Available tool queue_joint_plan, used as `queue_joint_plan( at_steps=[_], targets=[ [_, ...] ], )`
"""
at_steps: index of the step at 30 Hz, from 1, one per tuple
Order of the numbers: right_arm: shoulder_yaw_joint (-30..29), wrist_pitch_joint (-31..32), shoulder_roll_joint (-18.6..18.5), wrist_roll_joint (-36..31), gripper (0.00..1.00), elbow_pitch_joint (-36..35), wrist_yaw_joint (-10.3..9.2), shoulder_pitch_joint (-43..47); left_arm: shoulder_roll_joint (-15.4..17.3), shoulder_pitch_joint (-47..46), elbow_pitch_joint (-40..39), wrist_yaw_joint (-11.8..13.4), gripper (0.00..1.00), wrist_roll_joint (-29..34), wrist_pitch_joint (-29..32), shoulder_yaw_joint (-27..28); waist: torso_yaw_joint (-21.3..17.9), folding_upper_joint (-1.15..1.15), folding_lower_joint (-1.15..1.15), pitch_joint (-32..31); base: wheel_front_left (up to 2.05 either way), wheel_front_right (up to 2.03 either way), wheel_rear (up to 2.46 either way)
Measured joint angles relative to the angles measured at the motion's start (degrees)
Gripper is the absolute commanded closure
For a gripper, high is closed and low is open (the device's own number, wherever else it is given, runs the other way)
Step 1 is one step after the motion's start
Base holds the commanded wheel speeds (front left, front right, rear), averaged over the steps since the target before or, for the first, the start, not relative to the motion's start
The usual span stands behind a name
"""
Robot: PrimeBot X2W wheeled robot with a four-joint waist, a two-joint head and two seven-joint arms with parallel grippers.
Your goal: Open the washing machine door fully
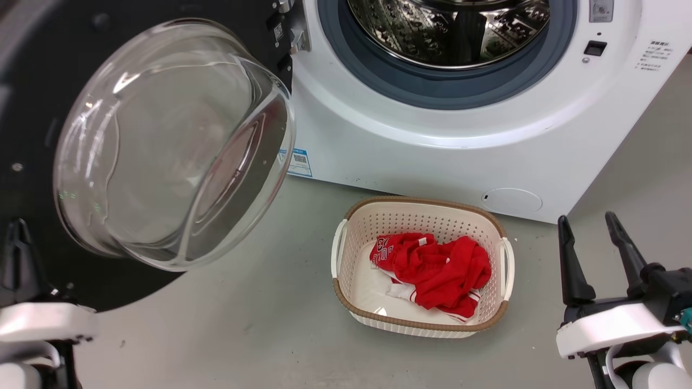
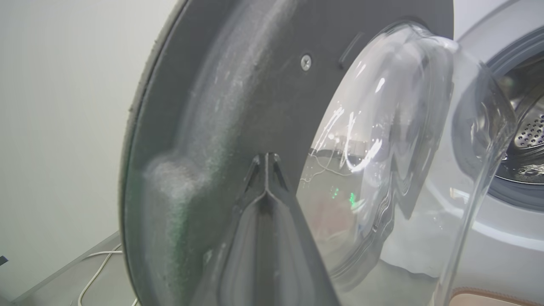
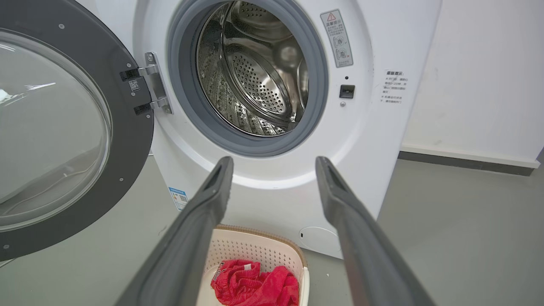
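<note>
A cream basket (image 1: 427,201) holds a crumpled red garment (image 1: 438,270); it stands on the grey floor (image 1: 243,324).

Grey floor (image 1: 243,335): white washing machine (image 1: 432,156) stands at 12 o'clock, cream perforated basket (image 1: 421,201) just before it at 6 o'clock, brown-rimmed, upright.

At the lower left of the head view the left gripper (image 1: 19,227) points up, fingers apparently pressed together, while at lower right the right gripper (image 1: 586,219) points up, fingers spread apart.
</note>
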Motion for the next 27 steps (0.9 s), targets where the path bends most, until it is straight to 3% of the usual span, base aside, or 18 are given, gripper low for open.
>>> queue_joint_plan(
  at_steps=[8,17,21,27],
  targets=[
    [-0.20,0.05,-0.01,-0.55,0.00,-0.47,0.00,-1.05,3.65,-6.25,7.02,-2.09,1.00,-0.44,-0.15,2.55,-0.05,0.00,0.00,1.32,0.00,0.00,0.00],
    [0.08,0.00,-0.01,-0.55,0.00,-0.26,0.00,-1.39,4.95,-9.58,12.26,-3.59,1.00,-0.02,-0.32,3.63,-0.56,0.00,0.00,1.36,0.00,0.00,0.00],
    [0.08,-0.64,-0.01,0.12,0.00,0.73,0.00,-0.91,2.01,-4.88,7.01,-2.56,1.00,2.45,-0.32,4.99,-0.98,0.00,0.00,-0.19,0.00,0.00,0.00],
    [0.47,-1.03,-0.01,0.69,0.00,1.67,0.00,-0.12,-3.09,2.03,-1.29,-2.93,1.00,4.66,-0.32,5.15,-1.25,0.00,0.00,-2.38,0.00,0.00,0.00]
  ],
)
